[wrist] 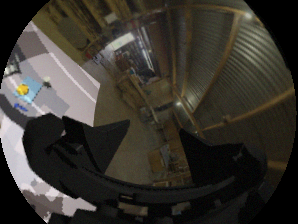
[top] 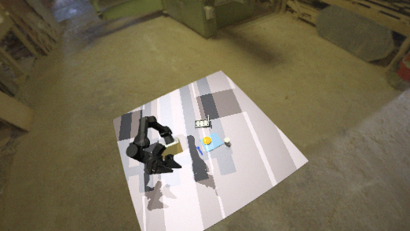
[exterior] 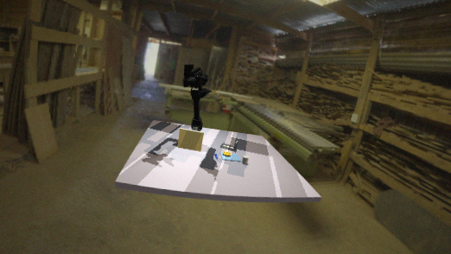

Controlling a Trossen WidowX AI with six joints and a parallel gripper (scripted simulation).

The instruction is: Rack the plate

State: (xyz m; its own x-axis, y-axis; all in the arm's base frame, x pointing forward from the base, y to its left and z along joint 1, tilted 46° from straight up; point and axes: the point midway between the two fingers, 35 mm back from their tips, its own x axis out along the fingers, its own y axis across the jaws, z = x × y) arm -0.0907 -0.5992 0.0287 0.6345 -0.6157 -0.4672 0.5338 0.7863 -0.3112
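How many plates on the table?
1. A small orange plate lies flat on the blue mat, just in front of the dish rack, with a white cup beside the mat. Nothing hints at another.

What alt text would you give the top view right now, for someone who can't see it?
A black robot arm stands near the left edge of a grey-striped table, its open claw holding nothing and well apart from the task items. Right of it, a small orange plate lies on a blue mat, with the dish rack just behind and a pale cup beside the mat.
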